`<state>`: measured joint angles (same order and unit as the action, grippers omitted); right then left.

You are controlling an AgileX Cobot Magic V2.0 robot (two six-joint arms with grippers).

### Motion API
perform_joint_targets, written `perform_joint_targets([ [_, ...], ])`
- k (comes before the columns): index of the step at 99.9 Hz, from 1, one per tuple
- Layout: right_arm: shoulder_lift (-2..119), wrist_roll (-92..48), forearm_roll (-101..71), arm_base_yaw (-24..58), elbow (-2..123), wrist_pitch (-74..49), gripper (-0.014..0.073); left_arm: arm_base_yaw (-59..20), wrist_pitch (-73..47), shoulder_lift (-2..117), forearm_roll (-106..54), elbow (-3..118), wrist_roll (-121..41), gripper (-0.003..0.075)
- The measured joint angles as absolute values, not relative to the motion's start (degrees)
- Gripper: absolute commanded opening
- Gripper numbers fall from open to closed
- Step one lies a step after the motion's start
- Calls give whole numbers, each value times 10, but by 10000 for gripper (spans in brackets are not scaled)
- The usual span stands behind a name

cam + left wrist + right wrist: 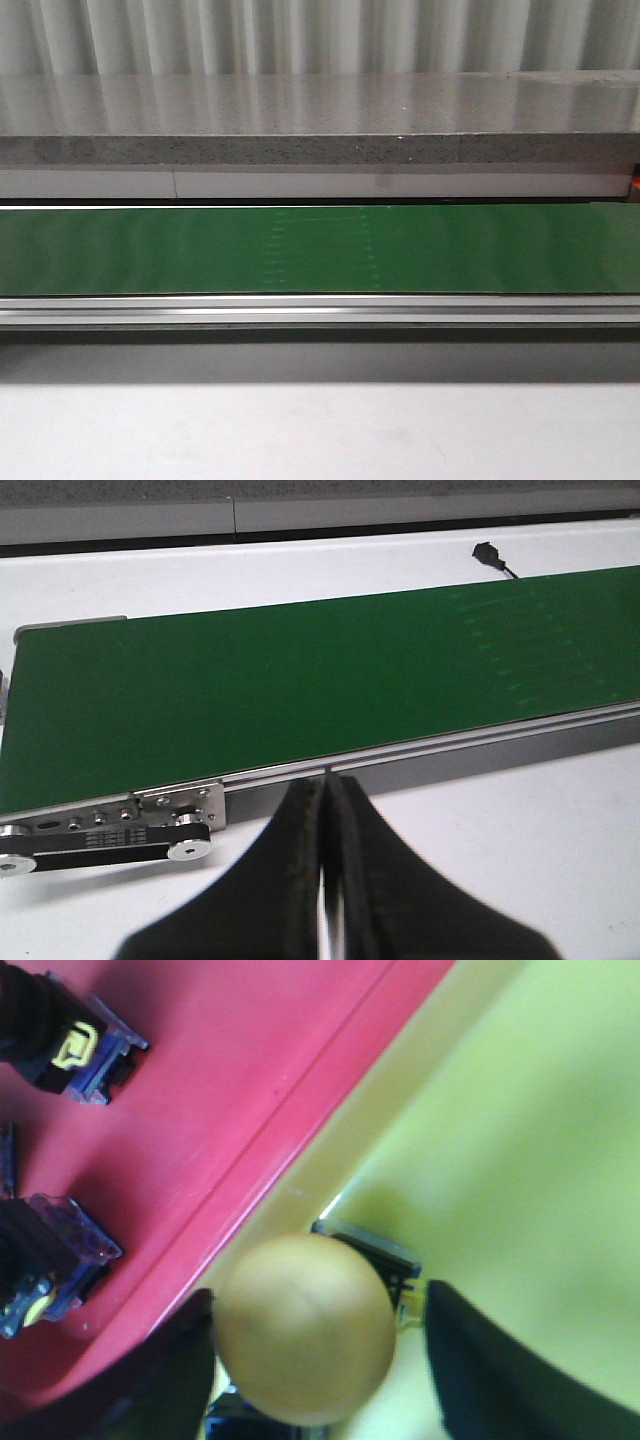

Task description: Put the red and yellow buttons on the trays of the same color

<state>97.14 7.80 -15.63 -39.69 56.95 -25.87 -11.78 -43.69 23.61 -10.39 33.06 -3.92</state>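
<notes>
In the right wrist view a yellow button [305, 1325] with a round domed cap stands on the yellow tray [520, 1140], close to its edge beside the red tray [220, 1090]. My right gripper [320, 1305] is open around it: one finger sits against the cap and the other stands clear with a gap. Two button units [60, 1030] [45, 1260] with bluish housings lie on the red tray, but their caps are too dark to tell the colour. My left gripper [325, 785] is shut and empty, above the white table beside the conveyor's end.
A green conveyor belt [320, 250] runs across the front view with nothing on it; its metal rail [320, 310] faces me. The belt's end pulley and bracket [150, 825] lie near my left gripper. A grey stone ledge [320, 110] rises behind.
</notes>
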Motion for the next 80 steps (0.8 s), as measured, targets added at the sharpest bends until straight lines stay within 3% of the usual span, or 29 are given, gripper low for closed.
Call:
perform_joint_targets([
  [36,939,78,-149,-396,570,-266,603,-118,-437,236,-104,331,-39,-20],
  [46,896,73,-134,-389,570,-275,564,-118,-437,236,-104,331,-39,-20],
  [60,833,52,-122,-351,570,-279,381,-118,-437,236,-104,331,-39,-20],
  [80,776,34,-120,-267,570,-316,4,-118,-437,236,-104,331,-39,-20],
])
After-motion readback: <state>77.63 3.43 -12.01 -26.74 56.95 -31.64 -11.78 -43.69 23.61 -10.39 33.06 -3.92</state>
